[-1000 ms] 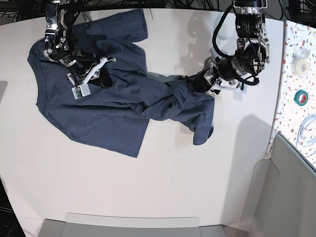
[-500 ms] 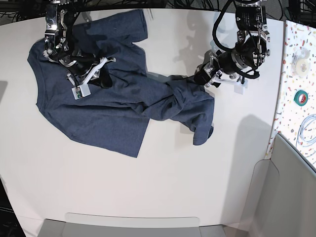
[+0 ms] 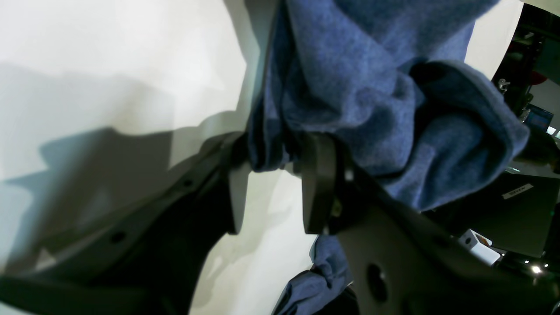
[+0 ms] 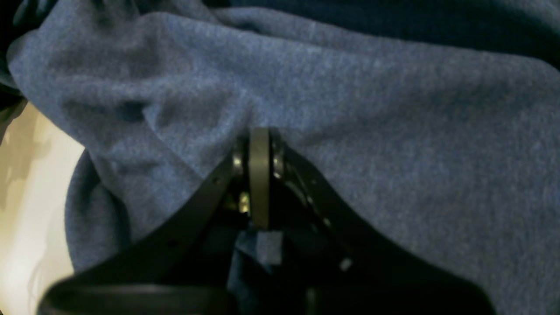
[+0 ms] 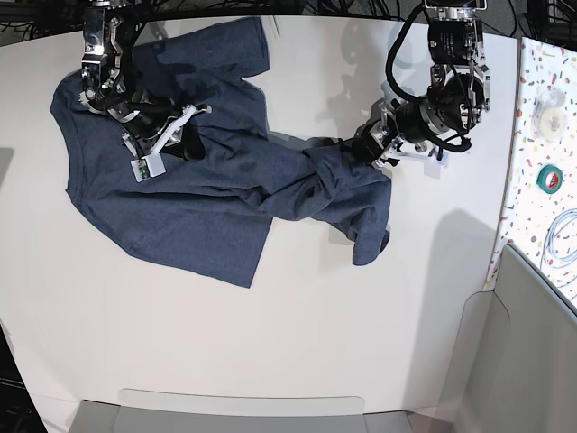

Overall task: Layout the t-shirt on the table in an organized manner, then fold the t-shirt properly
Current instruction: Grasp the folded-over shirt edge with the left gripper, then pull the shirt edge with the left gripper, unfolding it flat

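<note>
The navy-blue t-shirt (image 5: 180,203) lies on the white table (image 5: 297,316), its body spread at the left. One twisted part is pulled out to the right. No lettering shows. My left gripper (image 5: 368,150) is at the right end of that twisted part. In the left wrist view the gripper (image 3: 273,153) has a bunch of cloth (image 3: 350,74) between its fingertips. My right gripper (image 5: 183,137) rests on the shirt's upper left. In the right wrist view it (image 4: 260,135) is shut on a pinch of the cloth (image 4: 372,131).
A speckled strip (image 5: 532,135) runs along the table's right edge and carries a green tape roll (image 5: 550,177), a white cable (image 5: 563,239) and a small white round object (image 5: 548,104). A grey panel (image 5: 532,361) stands at the lower right.
My left arm's wrist has hardly moved, with the cloth end still in it. The shirt's shape has hardly changed. The right arm has not moved.
</note>
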You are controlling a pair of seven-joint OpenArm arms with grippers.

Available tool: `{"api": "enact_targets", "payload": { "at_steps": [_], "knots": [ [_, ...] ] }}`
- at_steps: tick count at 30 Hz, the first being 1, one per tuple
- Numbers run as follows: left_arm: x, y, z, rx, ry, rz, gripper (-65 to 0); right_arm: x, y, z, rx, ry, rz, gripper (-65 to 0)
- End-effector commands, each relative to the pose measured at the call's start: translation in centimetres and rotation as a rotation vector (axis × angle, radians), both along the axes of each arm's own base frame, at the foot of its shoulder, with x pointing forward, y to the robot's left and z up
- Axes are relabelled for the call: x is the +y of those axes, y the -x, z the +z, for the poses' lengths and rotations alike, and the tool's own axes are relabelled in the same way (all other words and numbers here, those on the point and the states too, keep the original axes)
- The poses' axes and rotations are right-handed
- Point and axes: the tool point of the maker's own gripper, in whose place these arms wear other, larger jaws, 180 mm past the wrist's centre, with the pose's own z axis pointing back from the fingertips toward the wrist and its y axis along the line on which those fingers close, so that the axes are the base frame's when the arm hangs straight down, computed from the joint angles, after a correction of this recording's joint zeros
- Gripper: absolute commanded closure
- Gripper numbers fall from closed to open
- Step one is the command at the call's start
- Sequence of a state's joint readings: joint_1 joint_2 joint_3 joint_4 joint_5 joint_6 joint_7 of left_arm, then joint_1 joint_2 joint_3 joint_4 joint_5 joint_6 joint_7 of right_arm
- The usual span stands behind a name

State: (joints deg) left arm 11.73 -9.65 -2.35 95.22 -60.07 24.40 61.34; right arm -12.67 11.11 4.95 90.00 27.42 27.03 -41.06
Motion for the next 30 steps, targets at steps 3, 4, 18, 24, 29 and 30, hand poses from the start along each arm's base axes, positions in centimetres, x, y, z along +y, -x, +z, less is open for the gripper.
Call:
{"api": "enact_targets", "payload": {
  "at_steps": [3,4,18,24,29,30],
  "knots": [
    [1.1,0.6,-0.9,0.024,-0.061,-0.001,-6.7,-3.9,4.4,-4.4,0.247,0.218,-0.008,0.0],
    [1.3,0.5,-0.8,0.014,-0.063,-0.001,-2.3,-3.9,4.4,-4.4,0.246,0.218,-0.007,0.0],
    [7.2,-1.5,8.7,-0.262,-0.189,0.010,0.0,-3.9,4.3,-4.3,0.243,0.218,-0.008,0.0],
    [9.9,-0.6,10.5,-0.273,-0.222,0.043,0.0,-4.1,3.7,-4.0,0.230,0.225,-0.008,0.0],
    [13.9,1.3,11.2,-0.304,-0.344,0.038,0.0,-4.4,3.7,-4.0,0.230,0.232,-0.009,0.0],
    [14.8,1.6,11.5,-0.310,-0.364,0.048,0.0,-4.4,3.7,-4.0,0.230,0.232,-0.009,0.0]
  ]
}}
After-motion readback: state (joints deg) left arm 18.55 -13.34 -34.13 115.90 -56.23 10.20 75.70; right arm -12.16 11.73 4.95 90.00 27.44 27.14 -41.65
